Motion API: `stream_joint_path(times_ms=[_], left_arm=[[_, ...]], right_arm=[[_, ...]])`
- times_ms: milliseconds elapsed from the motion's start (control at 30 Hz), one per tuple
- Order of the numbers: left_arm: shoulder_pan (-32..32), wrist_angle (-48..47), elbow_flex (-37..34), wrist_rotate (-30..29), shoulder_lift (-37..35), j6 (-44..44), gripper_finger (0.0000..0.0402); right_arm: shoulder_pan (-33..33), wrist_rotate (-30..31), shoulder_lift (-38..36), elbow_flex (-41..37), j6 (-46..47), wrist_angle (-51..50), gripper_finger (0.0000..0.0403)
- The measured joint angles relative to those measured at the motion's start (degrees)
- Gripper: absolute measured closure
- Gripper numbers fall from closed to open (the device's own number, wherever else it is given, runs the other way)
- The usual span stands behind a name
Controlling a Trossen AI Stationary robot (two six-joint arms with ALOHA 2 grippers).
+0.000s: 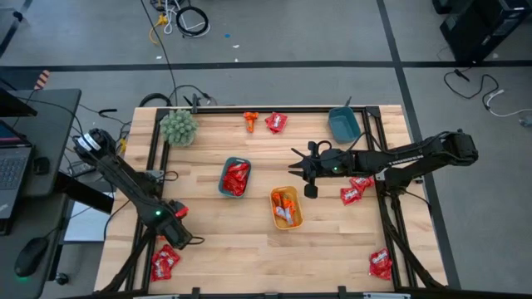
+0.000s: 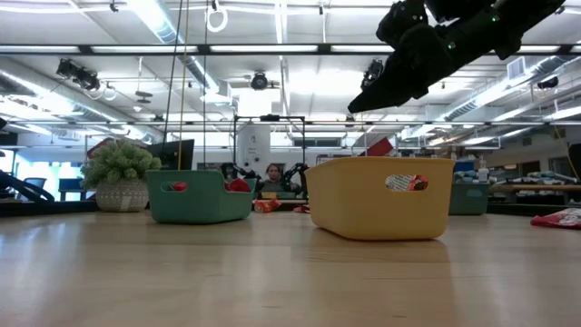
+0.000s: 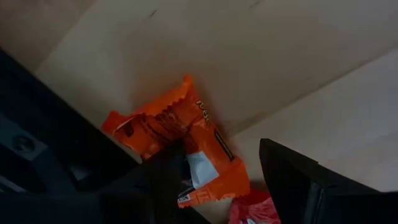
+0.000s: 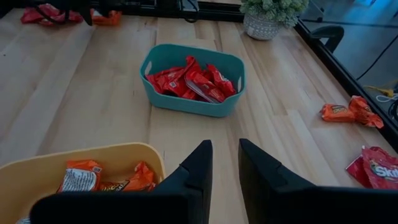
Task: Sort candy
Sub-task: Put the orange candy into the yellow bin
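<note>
My left gripper (image 1: 177, 218) is low at the table's left edge, open, with an orange candy (image 3: 186, 140) lying flat on the wood between its fingers. More red candy (image 1: 165, 262) lies at the near left corner. My right gripper (image 4: 225, 165) hovers above the table (image 2: 399, 64), open by a narrow gap and empty, just beyond the yellow tray (image 1: 286, 208) that holds orange candies and to the right of the teal tray (image 4: 191, 79) that holds red ones. My left gripper comes down at the orange candy from above. One finger (image 3: 165, 177) stands against the wrapper's edge (image 3: 189, 155) and the other is apart from it. I cannot tell whether that finger touches. The candy lies on the table.
A blue tray (image 1: 343, 124) sits at the far right. A fuzzy green plant (image 1: 179, 127) stands at the far left corner. Loose candies: orange (image 1: 251, 120) and red (image 1: 276, 123) by the far edge, red (image 1: 356, 189) under the right arm, red (image 1: 381, 264) at the near right corner.
</note>
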Motion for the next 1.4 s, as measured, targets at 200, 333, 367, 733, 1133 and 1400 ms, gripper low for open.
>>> stream_joint_path(times_ms=[200, 333, 367, 733, 1133, 1400], left_arm=[[0.3, -0.6, 0.8, -0.7, 0.2, 2.4, 0.0191], [1.5, -1.5, 2.8, -5.2, 0.4, 5.1, 0.0228], [1.7, -1.0, 3.2, -6.9, 0.4, 5.8, 0.0243], [6.6, -0.5, 7.2, -15.2, 0.4, 16.5, 0.0393], [22.4, 6.7, 15.1, -23.1, 0.4, 42.1, 0.04], [35.5, 30.5, 15.6, -17.7, 2.9, 67.7, 0.0401]], right_arm=[[0.0, 0.0, 0.0, 0.0, 0.7, -0.3, 0.0339], [0.0, 0.0, 0.0, 0.0, 0.7, -0.1, 0.0339], [0.0, 0.0, 0.0, 0.0, 0.8, 0.1, 0.0339], [0.0, 0.0, 0.0, 0.0, 0.8, 0.1, 0.0339], [-0.1, 6.5, 0.0, 0.0, 2.1, -3.9, 0.0339], [-0.1, 8.2, 0.0, 0.0, 5.2, -8.5, 0.0339]])
